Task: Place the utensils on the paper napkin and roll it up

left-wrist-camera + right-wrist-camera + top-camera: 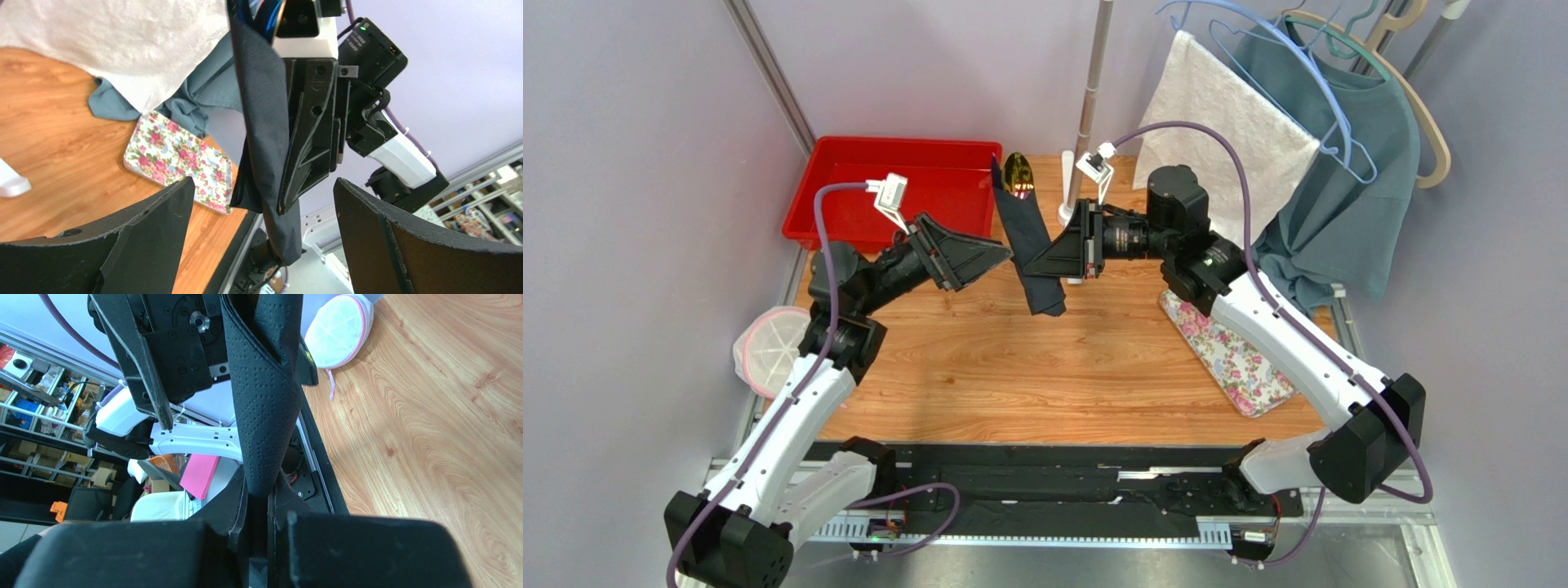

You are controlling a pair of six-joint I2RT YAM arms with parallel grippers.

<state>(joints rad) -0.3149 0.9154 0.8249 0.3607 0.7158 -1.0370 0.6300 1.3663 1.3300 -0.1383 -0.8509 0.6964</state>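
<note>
Slippage as the main risk: loosely rolled paper napkin (1038, 288) hanging upright in mid-air above the wooden table (1075, 368), pinched only by the closed right gripper (1048, 262), so could unfurl or shed the gold-tipped utensils (1019, 174) poking from its top. Left gripper (1001, 257) spread wide beside it, holding nothing. No readable brands or writing.

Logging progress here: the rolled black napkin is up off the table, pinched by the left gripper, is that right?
Not quite. The right gripper pinches the rolled black napkin, up off the table; the right wrist view shows it. The left gripper is open.
</note>
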